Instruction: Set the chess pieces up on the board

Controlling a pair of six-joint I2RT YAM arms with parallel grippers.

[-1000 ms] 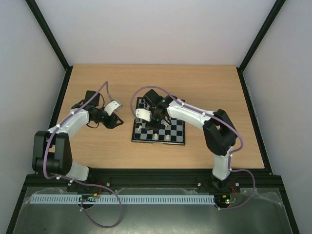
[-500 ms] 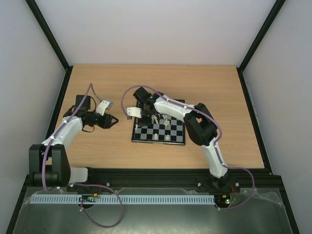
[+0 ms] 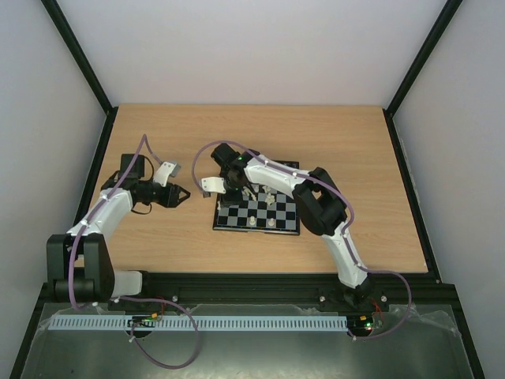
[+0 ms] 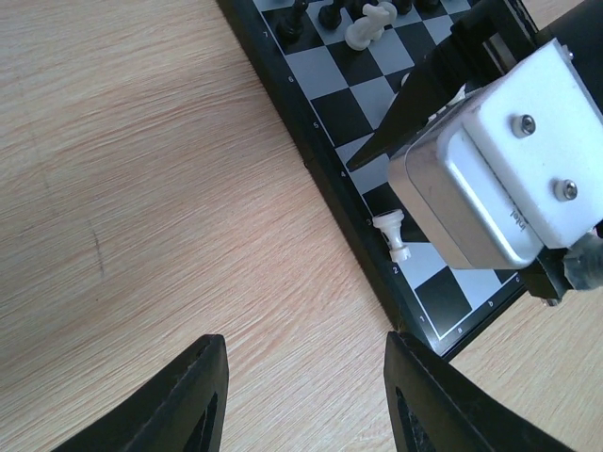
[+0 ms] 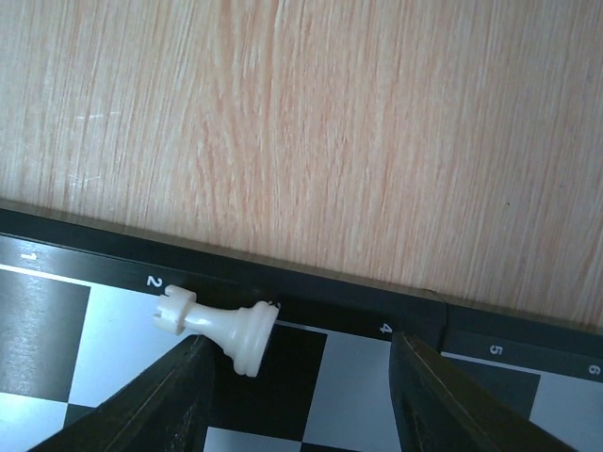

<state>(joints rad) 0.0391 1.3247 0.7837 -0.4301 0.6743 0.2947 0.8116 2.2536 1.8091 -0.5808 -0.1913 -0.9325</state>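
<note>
Since a second ago the left arm has drawn back from the board, which lies mid-table, and the right arm has folded over the board's far left corner. The left gripper hangs half open and empty above bare wood. The right gripper gapes wide, gripping nothing. A cream rook sits at the board's edge just beside one finger, possibly tipped over. The table is light wood, and the walls are pale.
</note>
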